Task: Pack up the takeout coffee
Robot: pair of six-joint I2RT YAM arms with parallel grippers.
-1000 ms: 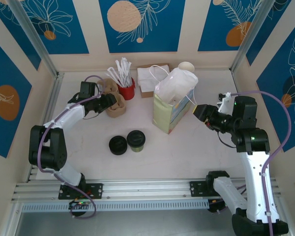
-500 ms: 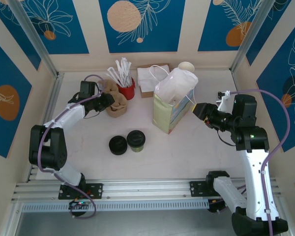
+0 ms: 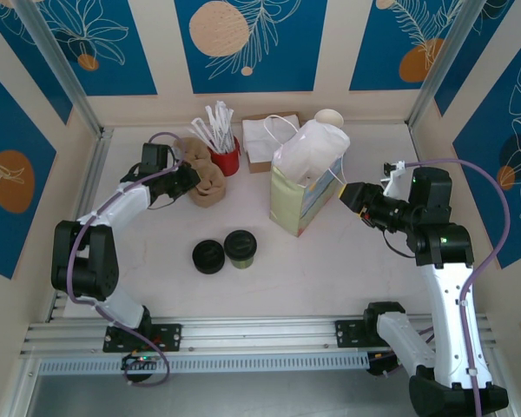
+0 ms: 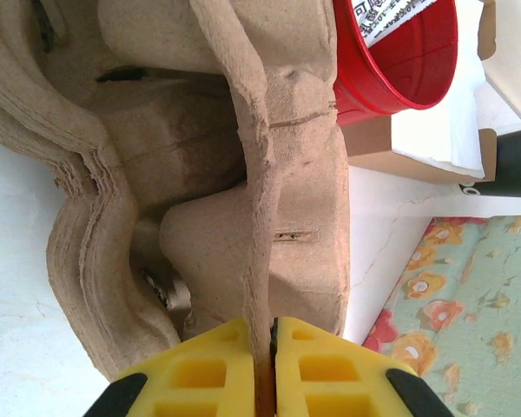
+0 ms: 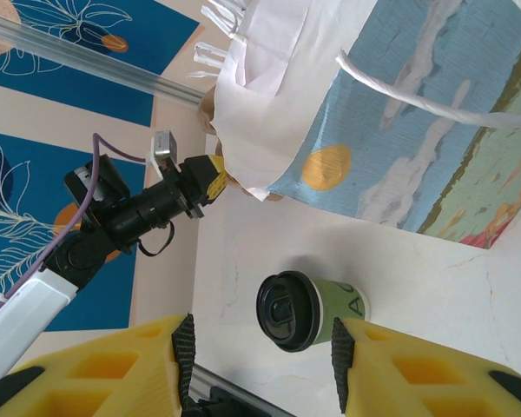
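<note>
Cup of green paper (image 3: pixel 240 248), black-lidded, stands upright on the worktop (image 3: pixel 330 269); the outstretched left end effector (image 4: pixel 262 347) clenches a brown moulded-pulp tray (image 4: pixel 200 174).

Pulp cup carriers (image 4: pixel 191 217) rough matt brown fibre, red cup (image 4: pixel 399 61) glossy plastic, takeout coffee (image 5: pixel 313 310) matt paper w/ semi-gloss black plastic lid (image 5: pixel 286 311), gift bag (image 5: pixel 469 113) smooth printed paper, tabletop (image 5: pixel 399 261) smooth white.

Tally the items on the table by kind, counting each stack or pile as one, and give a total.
Lidded coffee cup: 1
Pile of black lids: 1
Stack of pulp cup carriers: 1
Red cup of white sticks: 1
Box of napkins: 1
Paper bag: 1
Stack of paper cups: 1
Total: 7
</note>
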